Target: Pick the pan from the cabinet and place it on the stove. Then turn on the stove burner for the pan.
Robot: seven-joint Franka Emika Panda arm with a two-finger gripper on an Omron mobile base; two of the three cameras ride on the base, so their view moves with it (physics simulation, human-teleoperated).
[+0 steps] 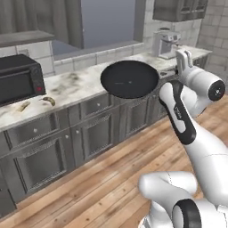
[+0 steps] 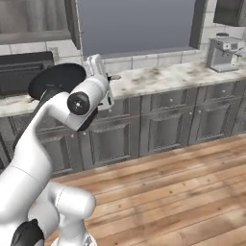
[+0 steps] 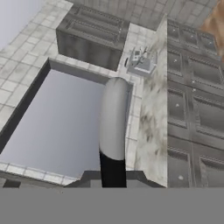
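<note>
The round black pan (image 1: 129,79) hangs in the air in front of the marble counter (image 1: 75,84), level, with its rim over the counter's front edge. My gripper (image 1: 178,67) is shut on its thin silver-grey handle (image 3: 114,118), to the pan's right. From the other side the pan (image 2: 57,79) shows left of the gripper (image 2: 103,76). In the hand view the handle runs up from between the gripper (image 3: 113,179). A grey wall cabinet (image 1: 180,9) hangs at the upper right, away from the pan. The stove and its burners are out of view.
A black microwave (image 1: 18,78) stands on the counter at the left, with two small brownish items (image 1: 49,101) in front of it. A silver coffee machine (image 1: 165,43) stands at the right. Grey base cabinets (image 1: 93,133) run below, over a wood floor (image 2: 182,192).
</note>
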